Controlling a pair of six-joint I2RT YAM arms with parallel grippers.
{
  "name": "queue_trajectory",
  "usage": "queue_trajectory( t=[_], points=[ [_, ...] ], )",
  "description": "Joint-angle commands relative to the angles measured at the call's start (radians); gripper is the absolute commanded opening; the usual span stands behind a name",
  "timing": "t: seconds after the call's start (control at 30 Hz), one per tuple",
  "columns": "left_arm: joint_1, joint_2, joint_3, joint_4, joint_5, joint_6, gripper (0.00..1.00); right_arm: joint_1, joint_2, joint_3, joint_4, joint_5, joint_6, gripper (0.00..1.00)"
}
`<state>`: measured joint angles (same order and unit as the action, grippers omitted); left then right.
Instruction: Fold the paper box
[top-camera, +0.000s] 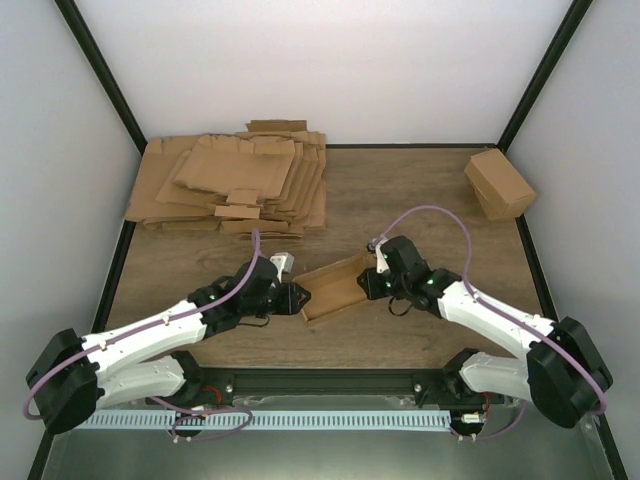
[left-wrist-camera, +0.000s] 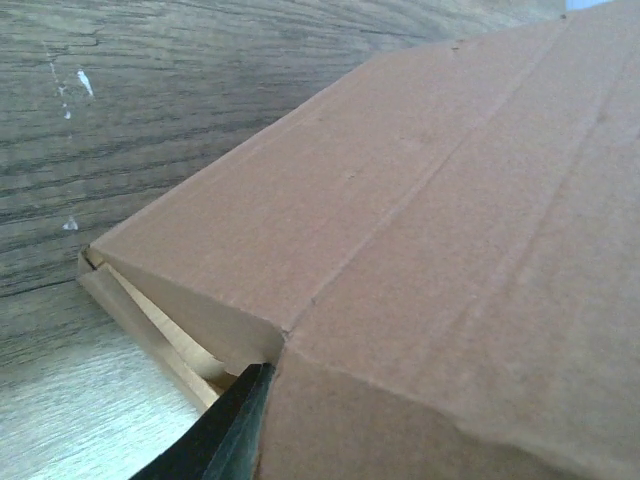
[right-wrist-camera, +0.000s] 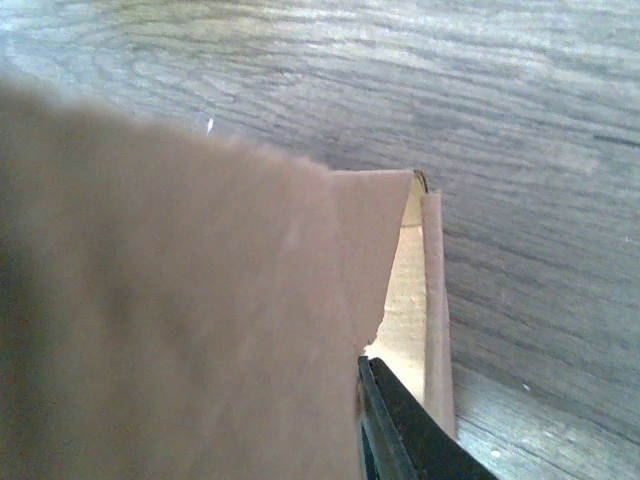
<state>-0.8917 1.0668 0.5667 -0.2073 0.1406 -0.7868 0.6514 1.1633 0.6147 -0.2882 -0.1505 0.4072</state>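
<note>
The paper box (top-camera: 335, 287) lies half-formed in the middle of the table, a shallow open brown carton set at a slant. My left gripper (top-camera: 296, 298) is at its near-left end. In the left wrist view one dark finger (left-wrist-camera: 215, 430) lies flat against a cardboard panel (left-wrist-camera: 420, 230) and the other finger is hidden behind it. My right gripper (top-camera: 376, 281) is at the box's far-right end. In the right wrist view one finger (right-wrist-camera: 400, 430) presses on a cardboard wall (right-wrist-camera: 200, 320) that hides the other finger.
A thick pile of flat brown sheets (top-camera: 235, 185) lies at the back left of the wooden table (top-camera: 400, 190). A finished brown cuboid (top-camera: 499, 184) stands at the back right corner. Dark frame posts rise at both back corners.
</note>
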Motion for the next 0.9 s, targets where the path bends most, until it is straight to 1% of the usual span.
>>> queue_trajectory(
  t=[0.0, 0.2, 0.33, 0.4, 0.5, 0.57, 0.67, 0.7, 0.77, 0.87],
  points=[
    [-0.015, 0.001, 0.019, -0.038, -0.04, 0.059, 0.3, 0.01, -0.039, -0.03, -0.022, 0.027, 0.053, 0.22],
    [-0.016, -0.009, 0.015, -0.084, -0.034, 0.083, 0.3, 0.01, -0.136, -0.059, -0.048, 0.059, 0.08, 0.29],
    [-0.016, -0.01, 0.016, -0.088, -0.051, 0.084, 0.3, 0.01, -0.204, -0.061, -0.053, 0.057, 0.099, 0.46],
    [-0.016, -0.007, 0.019, -0.088, -0.055, 0.084, 0.3, 0.01, -0.237, -0.056, -0.062, 0.058, 0.106, 0.51],
    [-0.016, 0.002, 0.022, -0.084, -0.054, 0.113, 0.3, 0.01, -0.288, -0.044, -0.079, 0.055, 0.104, 0.54],
    [-0.016, 0.004, 0.024, -0.085, -0.056, 0.116, 0.3, 0.01, -0.319, -0.035, -0.09, 0.029, 0.099, 0.6],
    [-0.016, -0.002, 0.03, -0.096, -0.052, 0.119, 0.3, 0.01, -0.345, -0.008, -0.108, -0.081, 0.1, 0.77],
    [-0.016, -0.008, 0.031, -0.101, -0.052, 0.118, 0.3, 0.009, -0.346, 0.011, -0.134, -0.102, 0.112, 0.79],
    [-0.016, -0.02, 0.033, -0.109, -0.052, 0.114, 0.3, 0.01, -0.354, 0.049, -0.172, -0.111, 0.127, 0.81],
    [-0.015, -0.034, 0.034, -0.12, -0.051, 0.109, 0.3, 0.01, -0.373, 0.117, -0.221, -0.072, 0.141, 0.85]
  ],
)
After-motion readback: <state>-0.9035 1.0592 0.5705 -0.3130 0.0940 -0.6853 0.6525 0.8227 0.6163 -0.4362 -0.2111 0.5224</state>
